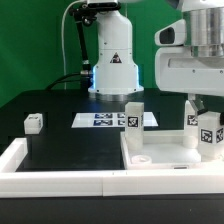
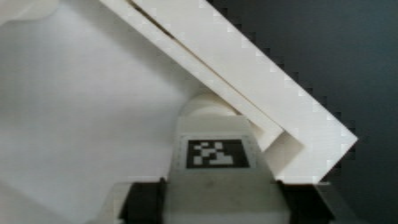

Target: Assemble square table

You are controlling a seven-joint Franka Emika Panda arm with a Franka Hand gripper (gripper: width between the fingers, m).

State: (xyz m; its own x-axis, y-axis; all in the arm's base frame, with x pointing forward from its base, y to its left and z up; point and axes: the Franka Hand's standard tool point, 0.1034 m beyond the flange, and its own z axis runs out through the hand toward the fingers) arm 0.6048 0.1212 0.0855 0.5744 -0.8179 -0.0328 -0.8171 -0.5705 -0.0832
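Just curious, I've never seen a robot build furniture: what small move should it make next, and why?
Probably release the held leg on the tabletop: the gripper grips it upright near the slab's corner, and a second leg already stands on it.

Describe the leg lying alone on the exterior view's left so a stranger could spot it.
Start at the black table, then find the marker board at its middle. Toward the exterior view's left of that board sits a small white leg, alone on bare black surface. The other legs stand at the white slab on the opposite side.
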